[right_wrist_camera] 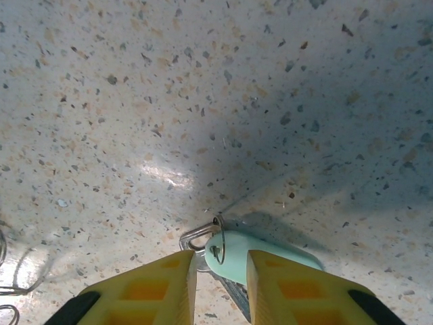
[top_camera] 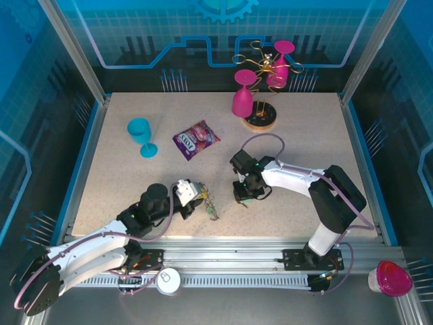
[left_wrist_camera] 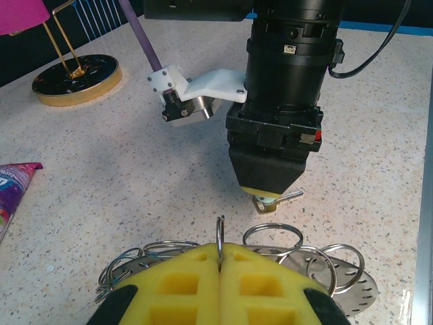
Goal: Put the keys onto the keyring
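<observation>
- The left gripper [left_wrist_camera: 220, 252] has its yellow fingers [left_wrist_camera: 176, 284] pressed fully together, pinching one upright wire loop of the keyring [left_wrist_camera: 355, 292].
- The keyring sits near the bench's [top_camera: 122, 183] near edge, a little left of the middle. In the left wrist view its dark metal plate lies flat and its other wire loops fan out around the fingertips.
- A key with a bright green head [top_camera: 214, 214] lies just beside the keyring on the side toward the near edge. I cannot tell whether it is threaded onto a loop.
- The right gripper [top_camera: 242, 198] points straight down at the bench, near the keyring and to its right.
- Its fingers [right_wrist_camera: 149, 291] stand partly open, astride the ring end of the key with a pale grey-green head [right_wrist_camera: 226, 257]. A gap shows between the left finger and the key, while the right finger overlaps the key head, and no firm pinch is visible.
- The pale key carries a small wire ring [right_wrist_camera: 196, 237] at its tip and rests close to the bench top.
- A purple snack packet [top_camera: 196, 140] lies near the middle of the bench, with a blue goblet [top_camera: 142, 135] to its left.
- A glass rack [top_camera: 260, 119] on a round base stands toward the far edge, right of the middle, with a pink glass [top_camera: 242, 95] hanging on it.
</observation>
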{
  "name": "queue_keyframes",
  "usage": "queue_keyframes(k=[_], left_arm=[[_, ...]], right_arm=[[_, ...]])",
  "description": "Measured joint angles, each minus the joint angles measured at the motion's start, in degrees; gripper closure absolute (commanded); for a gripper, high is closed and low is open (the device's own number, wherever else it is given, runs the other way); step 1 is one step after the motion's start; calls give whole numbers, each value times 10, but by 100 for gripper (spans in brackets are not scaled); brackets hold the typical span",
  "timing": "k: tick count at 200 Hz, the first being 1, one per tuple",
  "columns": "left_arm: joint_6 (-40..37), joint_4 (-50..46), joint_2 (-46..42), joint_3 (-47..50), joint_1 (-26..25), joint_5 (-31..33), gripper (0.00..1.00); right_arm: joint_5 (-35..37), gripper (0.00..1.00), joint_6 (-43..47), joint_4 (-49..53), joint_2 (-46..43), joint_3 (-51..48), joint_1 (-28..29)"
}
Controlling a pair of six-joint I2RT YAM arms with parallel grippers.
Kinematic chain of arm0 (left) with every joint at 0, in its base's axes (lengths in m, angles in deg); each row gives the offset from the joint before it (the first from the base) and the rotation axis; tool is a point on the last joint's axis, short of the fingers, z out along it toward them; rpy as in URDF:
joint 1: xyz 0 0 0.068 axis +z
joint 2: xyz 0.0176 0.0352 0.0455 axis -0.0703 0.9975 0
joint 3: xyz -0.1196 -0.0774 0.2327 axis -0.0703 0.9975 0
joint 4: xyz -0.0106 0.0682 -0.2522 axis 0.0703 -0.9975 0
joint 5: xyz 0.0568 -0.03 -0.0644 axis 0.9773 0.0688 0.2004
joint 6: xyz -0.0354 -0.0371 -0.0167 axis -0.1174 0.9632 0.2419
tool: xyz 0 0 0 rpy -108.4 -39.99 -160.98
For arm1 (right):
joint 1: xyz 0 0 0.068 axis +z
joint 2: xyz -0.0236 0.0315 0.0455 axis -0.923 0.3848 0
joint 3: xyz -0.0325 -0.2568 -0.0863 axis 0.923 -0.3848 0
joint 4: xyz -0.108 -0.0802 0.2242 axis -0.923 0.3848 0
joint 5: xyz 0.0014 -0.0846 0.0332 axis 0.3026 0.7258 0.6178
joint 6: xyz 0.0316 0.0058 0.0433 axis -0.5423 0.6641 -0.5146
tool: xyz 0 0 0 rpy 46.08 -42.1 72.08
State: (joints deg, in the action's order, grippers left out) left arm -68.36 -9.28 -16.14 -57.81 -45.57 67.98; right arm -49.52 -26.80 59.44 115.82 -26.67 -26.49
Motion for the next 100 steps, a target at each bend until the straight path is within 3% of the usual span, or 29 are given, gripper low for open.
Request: queue_keyframes(k=[100], left_arm=[[-2,0,0,0,0,0,100]], right_arm=[[0,82,7,2,15,9,0]])
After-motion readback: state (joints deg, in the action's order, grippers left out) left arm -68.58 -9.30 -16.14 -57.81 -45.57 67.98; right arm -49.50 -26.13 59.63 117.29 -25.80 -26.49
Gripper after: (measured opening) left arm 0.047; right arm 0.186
